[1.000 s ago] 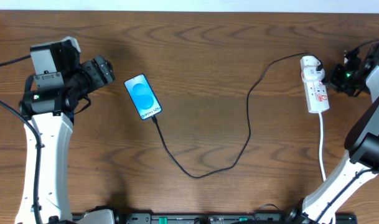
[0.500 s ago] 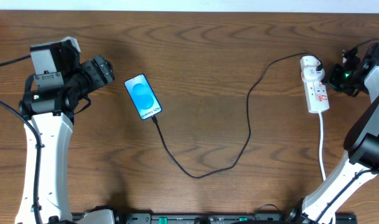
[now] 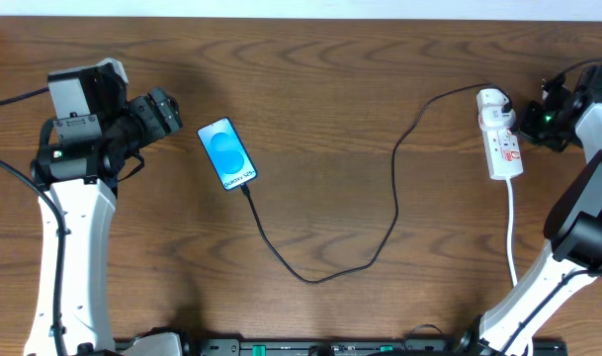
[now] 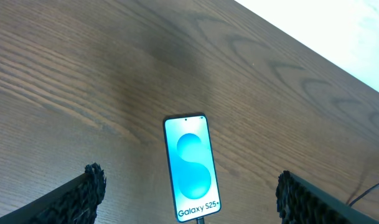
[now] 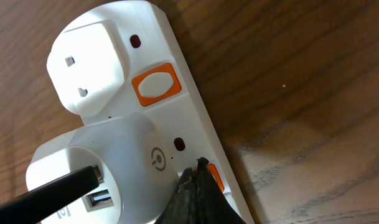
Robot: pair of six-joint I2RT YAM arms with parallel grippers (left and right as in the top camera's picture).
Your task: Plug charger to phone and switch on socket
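Right wrist: right end effector pressed together, tip on socket; left end effector spread.

The phone is laid flat on the table; the left gripper is held just left of the phone, apart from it; the charger is plugged into the phone's near end and looped away to the right, up to its plug adapter, which is seated on the power strip; the strip is laid far right of the phone; the right gripper is set against the strip's top face, just beside the adapter.
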